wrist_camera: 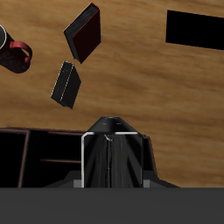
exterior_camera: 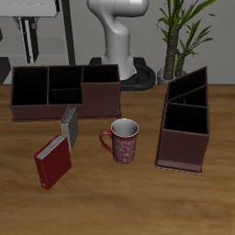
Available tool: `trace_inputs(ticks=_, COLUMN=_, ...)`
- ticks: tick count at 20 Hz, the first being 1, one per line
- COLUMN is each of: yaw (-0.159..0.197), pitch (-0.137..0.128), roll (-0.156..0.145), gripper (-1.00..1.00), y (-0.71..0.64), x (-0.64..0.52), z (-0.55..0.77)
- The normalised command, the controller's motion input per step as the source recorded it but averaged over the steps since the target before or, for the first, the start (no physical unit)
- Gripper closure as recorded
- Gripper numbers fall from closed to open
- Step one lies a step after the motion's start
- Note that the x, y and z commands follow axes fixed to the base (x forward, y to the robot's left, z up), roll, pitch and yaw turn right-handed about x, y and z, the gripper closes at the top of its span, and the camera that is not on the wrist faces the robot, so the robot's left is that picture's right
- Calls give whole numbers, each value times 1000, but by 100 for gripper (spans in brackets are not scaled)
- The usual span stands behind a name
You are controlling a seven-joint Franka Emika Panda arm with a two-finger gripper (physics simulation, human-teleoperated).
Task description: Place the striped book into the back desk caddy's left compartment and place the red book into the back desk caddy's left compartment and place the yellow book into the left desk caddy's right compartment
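Gripper (wrist_camera: 108, 131): it is seen in both views. It is closed tight on the striped book (wrist_camera: 122, 162), which hangs high above the table (exterior_camera: 128, 197).
Striped book: it is held upright. It looks dark, with a thin pale edge around it. It hides most of the fingers.
Back desk caddy (exterior_camera: 64, 108): the long low box is set far back on the table. 1 big dark end part (exterior_camera: 28, 86) and 2 small middle parts are seen. In the wrist view the small parts are seen just beside the held book.
Red book (exterior_camera: 53, 163): it is stood upright on the table, nearer the front edge, well apart from both boxes.
Yellow book (exterior_camera: 69, 127): it is stood on its edge just in front of the back desk caddy, close to the red book.
Mug (exterior_camera: 124, 140): it is stood upright between the books and the left desk caddy.
Left desk caddy (exterior_camera: 182, 147): the tall box with sloping walls is split inside, and nothing is seen in it.
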Motion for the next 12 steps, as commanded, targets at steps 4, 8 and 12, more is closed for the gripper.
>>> trace_inputs(ticks=4, yaw=-14, pitch=57, roll=-61, gripper=100, y=-637, x=-15, z=-227)
trace_inputs(ticks=8, yaw=-18, pitch=4, roll=-1, gripper=100, y=-292, x=-111, z=-231)
trace_inputs(ticks=12, yaw=-18, pitch=-3, roll=7, gripper=100, y=-88, x=-98, z=-344)
